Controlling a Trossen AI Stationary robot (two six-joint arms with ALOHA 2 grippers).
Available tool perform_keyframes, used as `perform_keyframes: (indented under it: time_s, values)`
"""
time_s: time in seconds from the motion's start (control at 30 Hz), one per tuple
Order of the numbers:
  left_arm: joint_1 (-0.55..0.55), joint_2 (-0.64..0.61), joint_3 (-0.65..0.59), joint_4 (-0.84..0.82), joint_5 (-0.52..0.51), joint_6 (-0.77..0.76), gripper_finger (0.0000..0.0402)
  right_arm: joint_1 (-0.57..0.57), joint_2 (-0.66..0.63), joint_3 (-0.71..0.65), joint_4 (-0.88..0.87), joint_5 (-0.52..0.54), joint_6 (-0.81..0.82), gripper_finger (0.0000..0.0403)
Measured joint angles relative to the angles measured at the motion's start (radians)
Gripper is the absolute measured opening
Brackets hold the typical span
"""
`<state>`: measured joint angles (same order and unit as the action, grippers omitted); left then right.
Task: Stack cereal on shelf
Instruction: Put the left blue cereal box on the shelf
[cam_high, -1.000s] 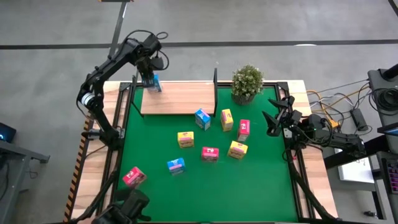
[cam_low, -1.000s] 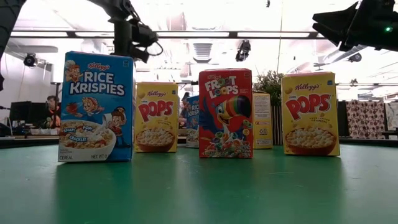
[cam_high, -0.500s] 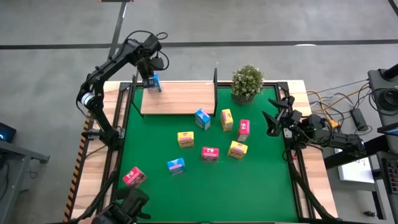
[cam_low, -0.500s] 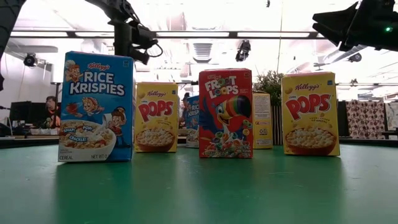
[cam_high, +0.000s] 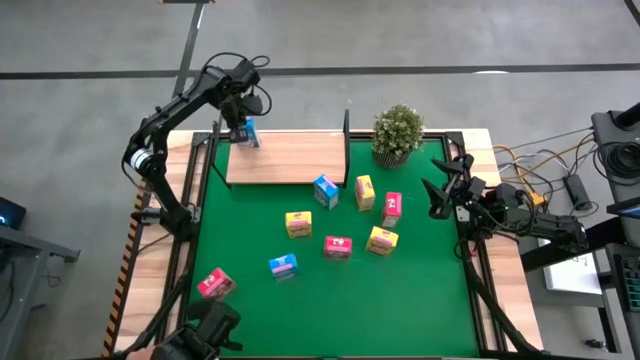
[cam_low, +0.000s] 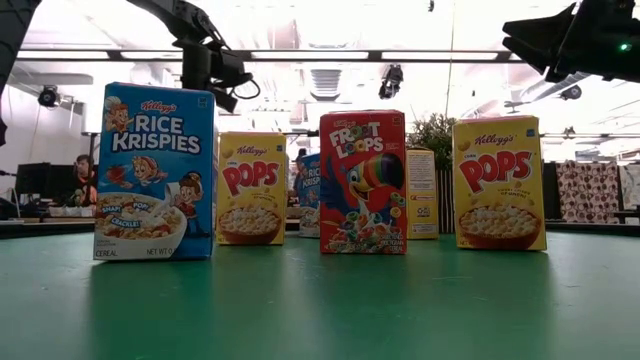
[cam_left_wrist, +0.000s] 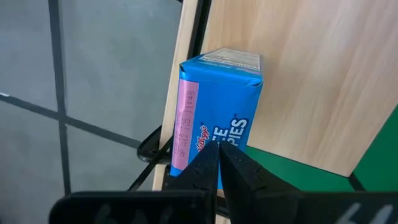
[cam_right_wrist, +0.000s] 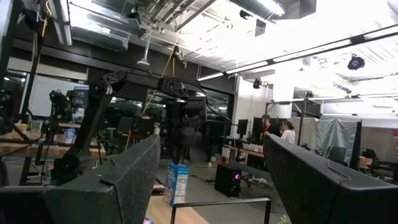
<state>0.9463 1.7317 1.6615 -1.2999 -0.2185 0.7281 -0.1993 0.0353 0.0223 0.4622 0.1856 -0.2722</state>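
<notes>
Left claw (cam_high: 242, 125) hangs at the far-left end of the shelf (cam_high: 290, 160), fingers pinched together on nothing, right above a blue cereal box (cam_high: 249, 134) standing upright on that end. In the left wrist view the fingertips (cam_left_wrist: 219, 168) meet in front of the box face; box not gripped, it stands free on the wood.

Right claw (cam_high: 441, 196) waits spread wide and empty over the right edge of the green mat (cam_high: 420, 290), off the counter surface.

Loose boxes on the mat: blue box (cam_high: 325, 190) just near of the shelf, yellow box (cam_high: 365, 192) and red box (cam_high: 391, 207) beside it, yellow one (cam_high: 298, 223), red one (cam_high: 338, 247), another yellow (cam_high: 381, 240), blue (cam_high: 283, 266), and a red one (cam_high: 214, 285) near-left.

Key relation: next pick likely lies near and right of the left claw. The blue box by the shelf edge is closest to it; red and yellow on the right sit nearer the right claw. Boxes stand upright, long axis vertical, so a top-down pinch across the thin side looks right.
</notes>
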Motion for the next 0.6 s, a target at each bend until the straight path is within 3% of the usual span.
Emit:
perform_keyframes:
  time_s: [0.6]
  values:
    - [-0.010, -0.014, -0.002, 0.005, -0.012, 0.039, 0.0000, 0.000, 0.000, 0.000, 0.000, 0.000, -0.001, 0.0274]
